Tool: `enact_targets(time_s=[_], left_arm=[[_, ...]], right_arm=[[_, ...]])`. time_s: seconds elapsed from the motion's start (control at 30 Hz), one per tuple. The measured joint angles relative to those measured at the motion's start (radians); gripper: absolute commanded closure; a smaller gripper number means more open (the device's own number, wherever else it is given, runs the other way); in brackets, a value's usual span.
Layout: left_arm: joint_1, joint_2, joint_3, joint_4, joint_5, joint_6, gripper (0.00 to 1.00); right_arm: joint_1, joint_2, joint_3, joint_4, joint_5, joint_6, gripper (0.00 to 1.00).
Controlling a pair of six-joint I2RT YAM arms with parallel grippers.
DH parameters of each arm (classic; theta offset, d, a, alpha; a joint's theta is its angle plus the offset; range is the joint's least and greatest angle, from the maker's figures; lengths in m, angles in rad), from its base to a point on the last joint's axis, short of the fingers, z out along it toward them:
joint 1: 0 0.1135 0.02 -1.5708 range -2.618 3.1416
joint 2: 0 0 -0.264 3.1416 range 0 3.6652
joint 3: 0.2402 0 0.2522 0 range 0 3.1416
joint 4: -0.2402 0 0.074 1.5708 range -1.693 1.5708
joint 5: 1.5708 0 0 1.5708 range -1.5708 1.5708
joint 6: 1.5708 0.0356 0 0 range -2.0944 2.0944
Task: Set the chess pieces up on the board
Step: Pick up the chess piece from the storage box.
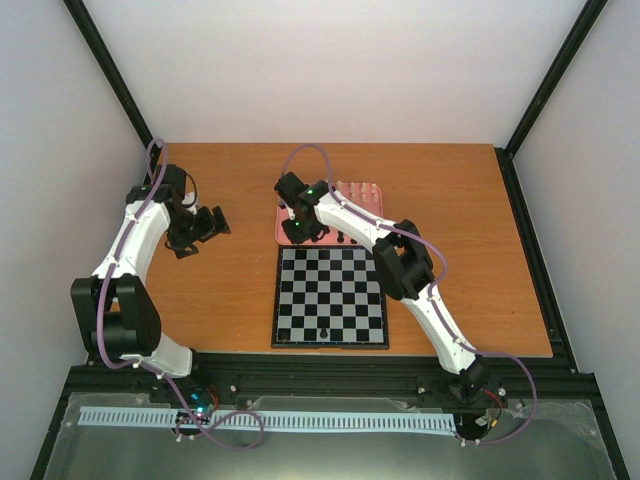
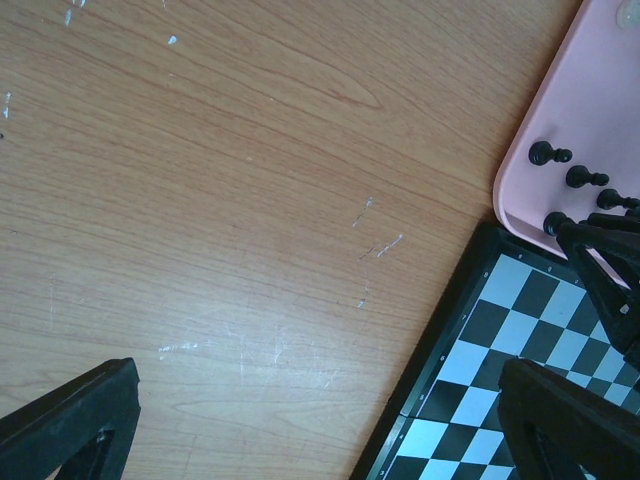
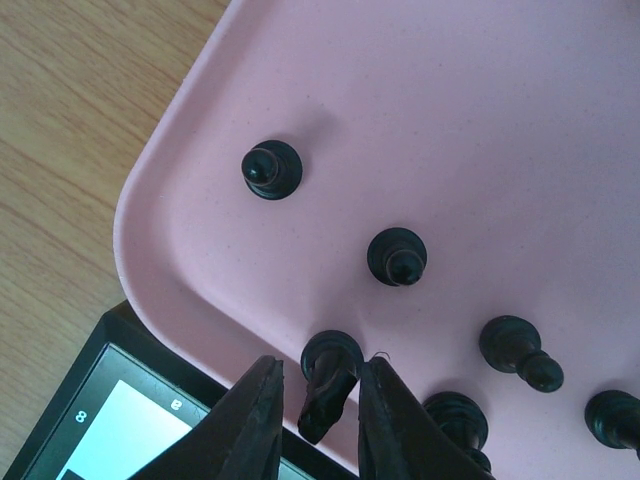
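Observation:
The board (image 1: 330,295) lies mid-table with one black piece (image 1: 322,331) on its near row. Behind it the pink tray (image 1: 281,236) holds black chessmen and some cream ones (image 1: 360,190). My right gripper (image 1: 300,228) hangs over the tray's left near corner. In the right wrist view its gripper (image 3: 322,368) is open around a black piece (image 3: 330,385) that stands on the tray (image 3: 450,100); the right finger touches it and the left finger stands slightly apart. Other black pieces (image 3: 270,167) (image 3: 397,255) stand nearby. My left gripper (image 1: 205,228) (image 2: 330,440) is open over bare wood with nothing in it.
The board's corner (image 3: 100,420) lies just below the tray's rim. In the left wrist view the board (image 2: 500,330) and tray (image 2: 580,110) sit to the right, with black pieces (image 2: 548,153) along the tray's edge. Black frame posts stand at the table's back corners.

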Motion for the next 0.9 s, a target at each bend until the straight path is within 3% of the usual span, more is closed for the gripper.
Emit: enact_targets(time_s=[0.23,0.63,0.9], left_arm=[[0.0,0.0,0.0,0.0,0.0,0.0,0.0],[0.0,0.0,0.0,0.0,0.0,0.0,0.0],[0.0,0.0,0.0,0.0,-0.001,0.0,0.0]], right_arm=[[0.0,0.0,0.0,0.0,0.001,0.0,0.79],[0.0,0.0,0.0,-0.003,0.006,0.004,0.97],[0.0,-0.008,-0.003,-0.003,0.024,0.006,0.97]])
